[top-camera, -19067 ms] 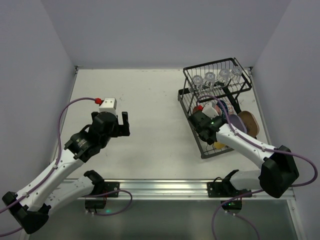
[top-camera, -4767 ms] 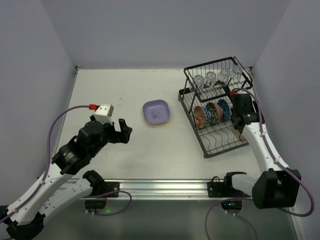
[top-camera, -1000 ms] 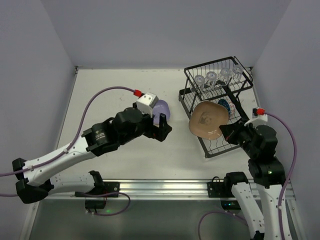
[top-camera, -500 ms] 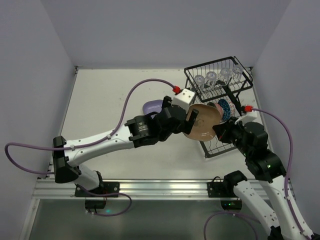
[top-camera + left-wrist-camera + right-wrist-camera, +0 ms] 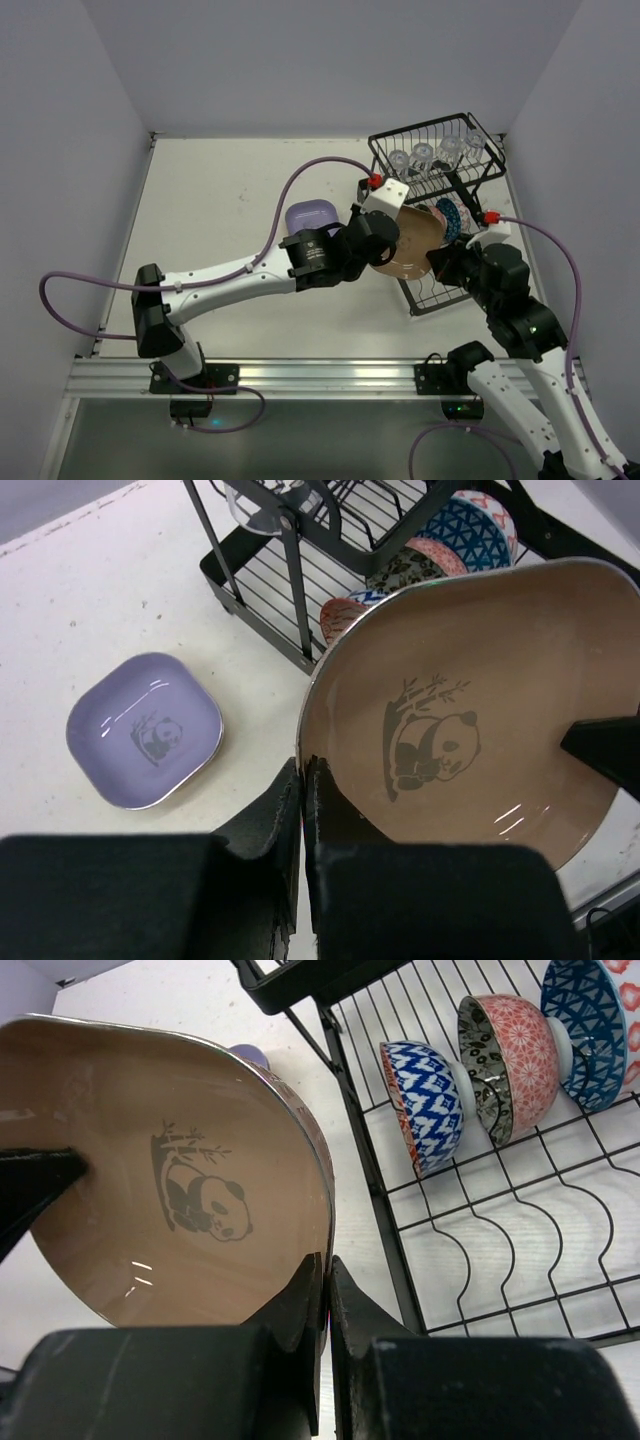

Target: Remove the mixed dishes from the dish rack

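**Both claws on one plate.** Left claw (image 5: 303, 772) and right claw (image 5: 325, 1268) are each clenched on opposite rims of the tan panda plate (image 5: 470, 730), which is tilted and apparently clear of the table (image 5: 90, 610). Left wrist view: lavender plate (image 5: 143, 730) flat on the table. Right wrist view: three patterned bowls (image 5: 425, 1105) on edge in the dish rack (image 5: 372, 1185). Top view: glass cups (image 5: 422, 157) in the upper basket.

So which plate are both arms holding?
Find the black wire dish rack at the far right of the table. Against its left side hangs a tan-brown plate, pinched on opposite edges. Unlike it, the lavender plate lies flat on the table.
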Available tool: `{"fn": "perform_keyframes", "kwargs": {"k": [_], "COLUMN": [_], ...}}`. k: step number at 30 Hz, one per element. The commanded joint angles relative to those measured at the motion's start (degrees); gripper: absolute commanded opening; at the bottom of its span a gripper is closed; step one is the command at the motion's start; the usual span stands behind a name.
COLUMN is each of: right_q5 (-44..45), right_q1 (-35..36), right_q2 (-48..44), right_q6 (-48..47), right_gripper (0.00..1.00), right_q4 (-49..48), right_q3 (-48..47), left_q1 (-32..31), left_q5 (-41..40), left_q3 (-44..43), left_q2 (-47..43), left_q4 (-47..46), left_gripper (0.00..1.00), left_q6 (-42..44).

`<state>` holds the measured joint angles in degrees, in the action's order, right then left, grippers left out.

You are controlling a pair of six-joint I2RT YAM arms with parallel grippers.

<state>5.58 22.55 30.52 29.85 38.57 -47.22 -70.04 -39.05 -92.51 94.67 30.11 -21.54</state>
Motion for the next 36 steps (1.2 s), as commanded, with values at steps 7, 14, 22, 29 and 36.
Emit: {"fn": "perform_keyframes", "kwargs": {"k": [7,14,22,29,36], "right_q5": [1.26,9.97,11.29,12.08,11.38], "right_q1": [-0.04,0.04,-0.05,-0.05,-0.04], "right_q2": [-4.59,-8.46,-11.89,-12.51,-12.5], "right_q6": [-2.86,-5.67,-6.38,-7.08,-7.61], "right_gripper": [0.99,0.99,0.99,0.99,0.99], "right_q4": [-2.89,3.79,6.34,7.05,6.96], "right_q3": [0.55,-2.43,-3.66,-3.67,-3.75], "left_q1": [1.31,16.23,39.87,45.17,45.25], "left_q5": [-13.59,-5.27,17.49,28.14,30.61], "left_q3": [0.56,13.91,18.87,12.62,11.39], "left_q2": [-1.94,-13.61,-11.01,1.82,7.54], "left_q4": [2.76,4.36,-3.65,-4.8,-6.11], "left_gripper": [0.0,0.0,0.0,0.0,0.0], "left_q6": [-4.9,-16.52,-15.82,-15.55,-17.22]}}
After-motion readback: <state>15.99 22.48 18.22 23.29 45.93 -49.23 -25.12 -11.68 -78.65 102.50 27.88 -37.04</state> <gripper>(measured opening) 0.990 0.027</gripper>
